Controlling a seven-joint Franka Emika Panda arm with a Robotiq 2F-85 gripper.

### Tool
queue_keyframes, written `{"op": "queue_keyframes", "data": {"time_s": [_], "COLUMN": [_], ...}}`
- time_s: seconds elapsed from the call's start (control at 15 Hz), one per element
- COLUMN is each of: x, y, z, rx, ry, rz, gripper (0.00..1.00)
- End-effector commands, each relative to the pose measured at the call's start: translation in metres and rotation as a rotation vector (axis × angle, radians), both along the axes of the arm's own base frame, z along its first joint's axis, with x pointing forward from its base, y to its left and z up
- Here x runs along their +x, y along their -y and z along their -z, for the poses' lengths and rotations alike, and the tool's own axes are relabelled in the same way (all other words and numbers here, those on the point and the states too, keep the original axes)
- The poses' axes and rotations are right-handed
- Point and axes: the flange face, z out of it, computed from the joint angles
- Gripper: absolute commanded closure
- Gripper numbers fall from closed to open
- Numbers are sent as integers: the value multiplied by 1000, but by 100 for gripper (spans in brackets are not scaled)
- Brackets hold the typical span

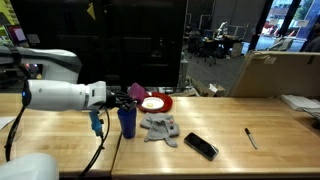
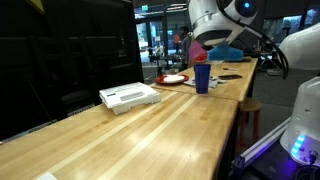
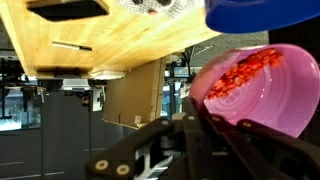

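My gripper (image 1: 128, 94) is shut on the rim of a pink bowl (image 3: 255, 85) that holds small red pieces. It holds the bowl tilted just above a tall blue cup (image 1: 127, 121) standing on the wooden table. In the wrist view the fingers (image 3: 195, 115) clamp the bowl's edge, and the cup's blue rim (image 3: 265, 12) shows at the top right. In an exterior view the pink bowl (image 2: 199, 56) hangs over the blue cup (image 2: 202, 77).
A red plate (image 1: 155, 103) with something white on it lies behind the cup. A grey cloth (image 1: 160, 127), a black phone (image 1: 200, 146) and a pen (image 1: 251, 138) lie to the side. A white flat box (image 2: 130, 96) sits nearer along the table. A cardboard box (image 1: 275, 72) stands behind.
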Motion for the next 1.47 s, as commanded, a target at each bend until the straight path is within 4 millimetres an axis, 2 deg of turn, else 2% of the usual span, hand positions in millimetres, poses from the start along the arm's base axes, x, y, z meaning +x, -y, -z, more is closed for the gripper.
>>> {"op": "queue_keyframes", "data": {"time_s": [0.0,0.47,1.0,1.4], "x": [-7,-12,-23,-25], "y": [-5,-5,3,8], "z": [3,4,2,2], "rx": [-10,-8,-32,-31], "ry": [9,22,143,167], "rz": [-7,-1,74,101], "gripper": [99,99,99,99]}}
